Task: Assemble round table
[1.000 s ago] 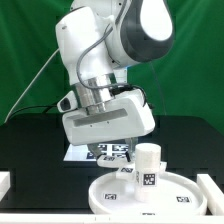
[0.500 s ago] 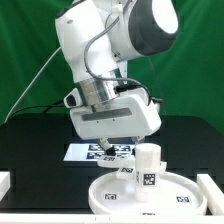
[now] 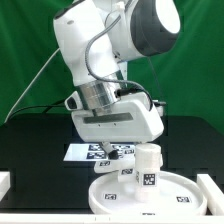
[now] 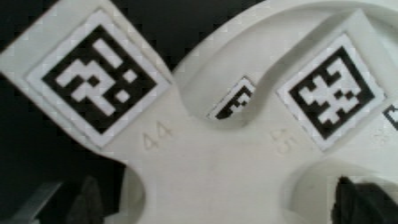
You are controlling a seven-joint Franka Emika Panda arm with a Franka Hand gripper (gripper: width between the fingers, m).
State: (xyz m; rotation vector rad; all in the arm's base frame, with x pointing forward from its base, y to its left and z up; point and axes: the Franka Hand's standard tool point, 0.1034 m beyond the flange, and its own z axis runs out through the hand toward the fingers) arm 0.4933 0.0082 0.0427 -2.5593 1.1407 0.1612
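The cross-shaped foot piece [image 4: 199, 130] fills the wrist view from close up, white with black-and-white tags on its arms. My gripper [image 4: 214, 200] is open, with one dark finger on each side of one arm of the piece and small gaps between them. In the exterior view my gripper [image 3: 120, 152] is low over the table, just behind the round disc [image 3: 180, 196], with the foot piece visible just under it. The thick leg [image 3: 148, 168] stands upright on the disc, to the exterior view's right of my gripper.
The marker board [image 3: 82, 153] lies on the black table behind and to the exterior view's left of my gripper. White blocks sit at the table's edges on the exterior view's left [image 3: 5, 182] and right [image 3: 212, 186]. A green curtain hangs behind.
My arm has shifted toward the exterior view's right and come up slightly, so the gripper now sits a little higher, close behind the disc and next to the leg.
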